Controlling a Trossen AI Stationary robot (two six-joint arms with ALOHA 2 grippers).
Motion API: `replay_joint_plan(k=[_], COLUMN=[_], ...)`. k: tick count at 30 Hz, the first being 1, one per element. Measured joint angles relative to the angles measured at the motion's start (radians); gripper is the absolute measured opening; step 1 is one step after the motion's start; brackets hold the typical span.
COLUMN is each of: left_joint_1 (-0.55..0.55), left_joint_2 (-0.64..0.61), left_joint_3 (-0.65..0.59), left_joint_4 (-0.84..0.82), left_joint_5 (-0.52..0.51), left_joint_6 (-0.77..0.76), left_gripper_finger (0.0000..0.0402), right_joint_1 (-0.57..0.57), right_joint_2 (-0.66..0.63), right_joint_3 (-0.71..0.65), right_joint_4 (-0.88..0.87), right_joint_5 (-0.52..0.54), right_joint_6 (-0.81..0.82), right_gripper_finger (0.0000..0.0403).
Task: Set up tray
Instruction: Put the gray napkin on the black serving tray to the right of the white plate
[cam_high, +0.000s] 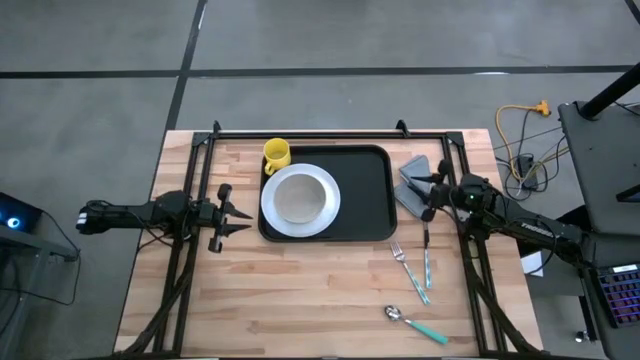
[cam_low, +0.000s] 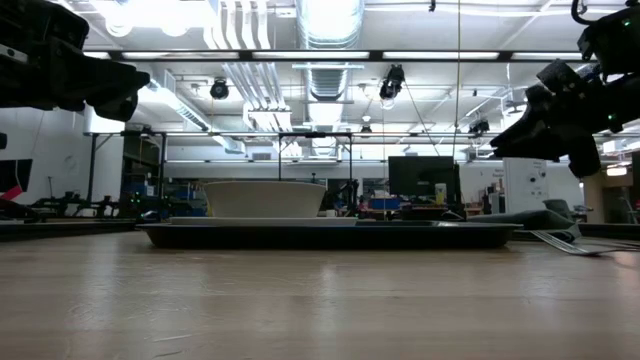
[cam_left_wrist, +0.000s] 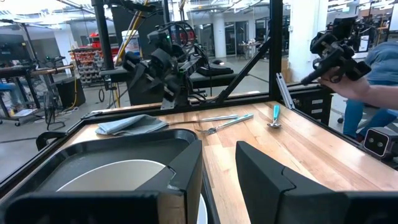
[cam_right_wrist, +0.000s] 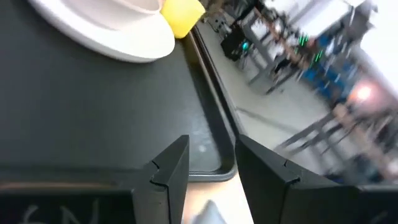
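Left gripper (cam_high: 240, 216) of mine hovers just off left edge of large flat black rectangular tray (cam_high: 372, 190), fingers spread, gripping nothing. Yellow mug (cam_high: 276, 154) at tray's far left corner. Tray sits mid-table, round white plate (cam_high: 300, 201) with bowl on its left half. Right gripper (cam_high: 428, 200) of mine over grey folded cloth (cam_high: 412, 180), just right of tray, fingers parted, empty. Fork (cam_high: 403, 260), teal-handled spoon (cam_high: 415, 324) nearer front edge.

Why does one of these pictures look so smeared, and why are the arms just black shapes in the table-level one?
Right wrist view: the room beyond the tray is streaked with blur, while the plate and yellow cup stay fairly readable. Low view: bright ceiling lights behind leave both arms as dark silhouettes, and the tray reads as a dark band. High view: evenly lit, only soft shadows.
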Motion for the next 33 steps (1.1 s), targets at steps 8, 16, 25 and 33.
replay_joint_plan(k=[8,16,25,33], left_joint_1=[0.000,0.000,0.000,0.000], left_joint_2=[0.000,0.000,0.000,0.000], left_joint_3=[0.000,0.000,0.000,0.000], left_joint_4=[0.000,0.000,0.000,0.000], left_joint_5=[0.000,0.000,0.000,0.000], left_joint_6=[0.000,0.000,0.000,0.000], left_gripper_finger=[0.0083,0.0083,0.0083,0.0083], right_joint_1=[0.000,0.000,0.000,0.000], right_joint_2=[0.000,0.001,0.000,0.000], right_joint_3=[0.000,0.000,0.001,0.001], right_joint_4=[0.003,0.145,0.331,0.390], right_joint_5=[-0.001,-0.166,-0.249,-0.320], right_joint_6=[-0.172,0.277,0.905,1.156], right_gripper_finger=[0.0123,0.0123,0.0123,0.0123])
